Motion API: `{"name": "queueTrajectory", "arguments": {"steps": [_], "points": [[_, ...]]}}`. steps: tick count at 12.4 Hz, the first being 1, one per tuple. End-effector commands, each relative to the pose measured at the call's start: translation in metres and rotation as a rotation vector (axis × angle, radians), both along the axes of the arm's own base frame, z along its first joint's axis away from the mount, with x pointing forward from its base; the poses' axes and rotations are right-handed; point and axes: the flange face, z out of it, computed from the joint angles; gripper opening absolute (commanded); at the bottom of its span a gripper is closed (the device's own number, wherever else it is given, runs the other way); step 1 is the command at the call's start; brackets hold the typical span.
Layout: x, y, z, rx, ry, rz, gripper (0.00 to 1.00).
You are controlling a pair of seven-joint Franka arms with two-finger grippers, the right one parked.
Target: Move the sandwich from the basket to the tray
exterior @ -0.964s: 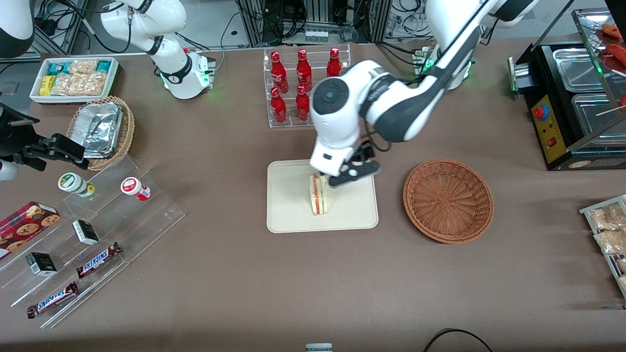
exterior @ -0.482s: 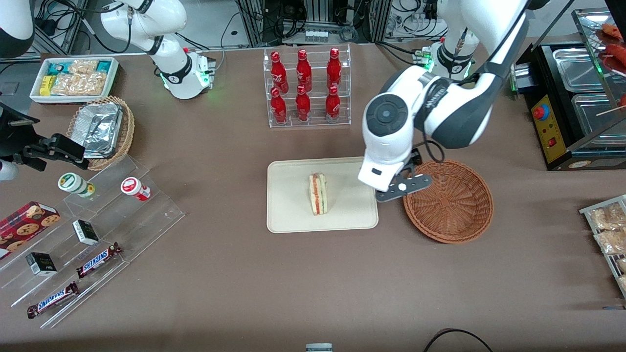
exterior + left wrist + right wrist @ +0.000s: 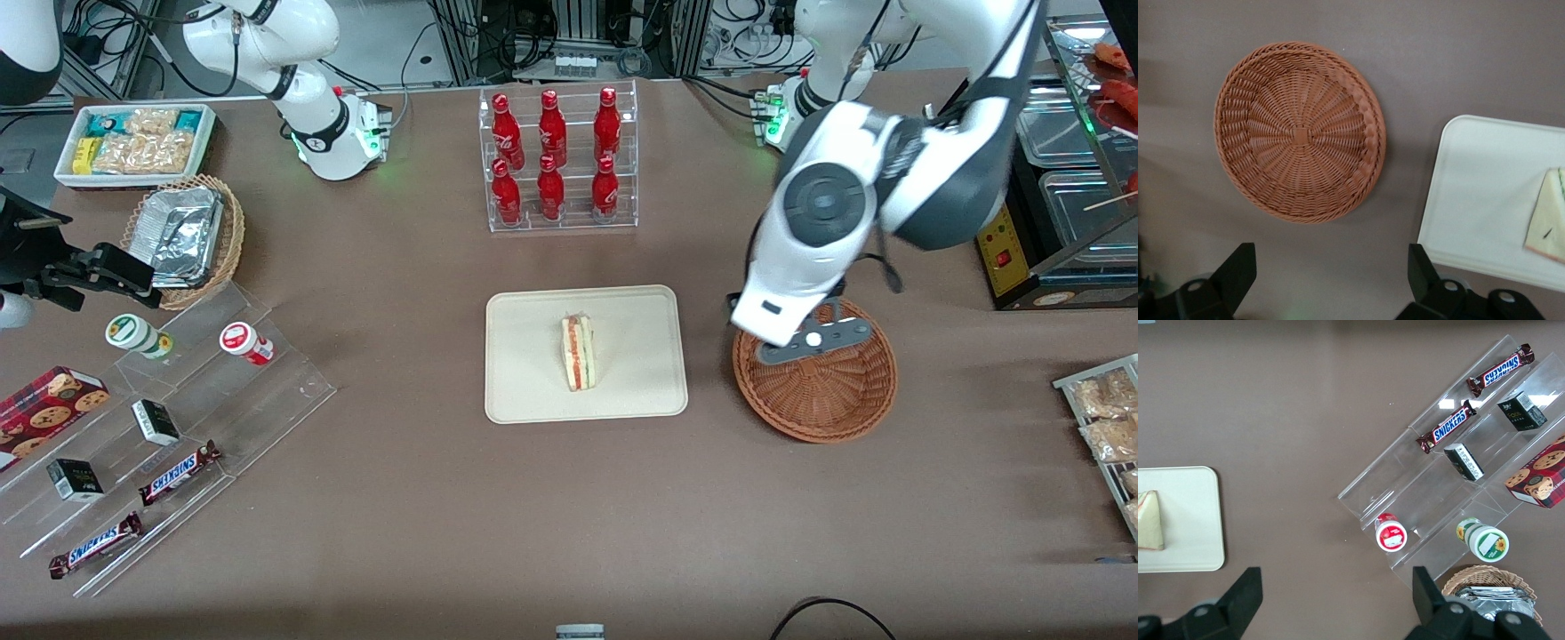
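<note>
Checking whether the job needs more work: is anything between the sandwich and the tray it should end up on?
Nothing visible does. The sandwich already lies on the tray. The basket holds nothing, and the open gripper hangs above it, apart from the sandwich.

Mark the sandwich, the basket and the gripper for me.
sandwich (image 3: 579,353), front view, its striped cut edge.
basket (image 3: 1300,135), left wrist view, its woven centre.
gripper (image 3: 813,341), front view, between open fingertips, above the basket.

rough woven wicker basket (image 3: 827,400), smooth matt plastic-looking tray (image 3: 524,382), soft pale bread on the sandwich (image 3: 578,353), matt black gripper (image 3: 813,340) over the basket, matt brown tabletop (image 3: 427,498)
</note>
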Motion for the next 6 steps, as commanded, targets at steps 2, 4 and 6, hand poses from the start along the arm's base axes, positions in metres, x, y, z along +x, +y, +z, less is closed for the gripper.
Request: {"name": "queueTrajectory", "arguments": {"steps": [2, 4, 6], "points": [[-0.022, 0.068, 0.039, -0.056, 0.1, -0.105, 1.0], [-0.025, 0.108, 0.058, -0.083, 0.146, -0.16, 1.0], [-0.029, 0.15, 0.075, -0.103, 0.165, -0.207, 1.0]]}}
